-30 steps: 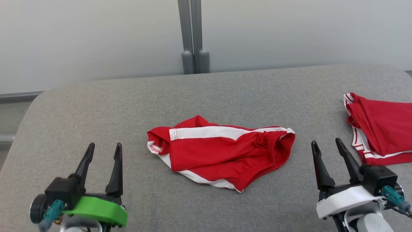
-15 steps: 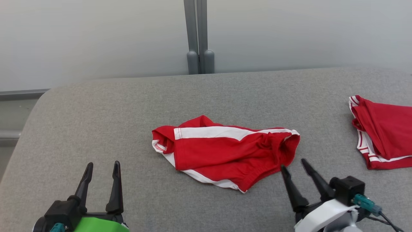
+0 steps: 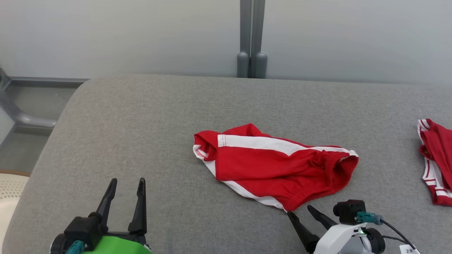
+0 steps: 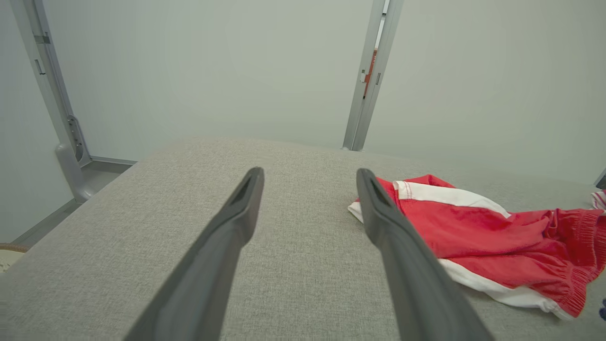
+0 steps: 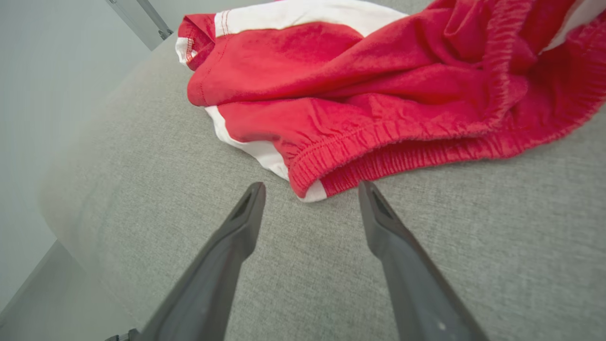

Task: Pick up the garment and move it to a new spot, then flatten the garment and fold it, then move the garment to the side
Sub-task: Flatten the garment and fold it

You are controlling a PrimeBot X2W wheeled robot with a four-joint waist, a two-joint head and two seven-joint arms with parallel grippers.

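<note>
The garment [image 3: 275, 167] is a pair of red shorts with white side stripes, lying crumpled in the middle of the grey padded surface [image 3: 141, 116]. My right gripper [image 3: 300, 210] is open, its tips just short of the garment's near waistband corner [image 5: 307, 182]. The right wrist view shows that elastic corner lying between and just beyond the fingertips, nothing held. My left gripper [image 3: 127, 181] is open and empty at the lower left, well apart from the garment [image 4: 473, 232], which lies to the right of it.
A second red and white garment [image 3: 436, 158] lies at the right edge of the surface. Behind the surface stands a pale wall with a grey post [image 3: 251, 38]. The surface drops off at its rounded left edge, with floor and a pale rim [image 3: 9, 183] beyond.
The camera has turned, shifting the scene rightward in the picture. My right gripper has swung left and toward the garment's near corner. The left gripper has moved a little.
</note>
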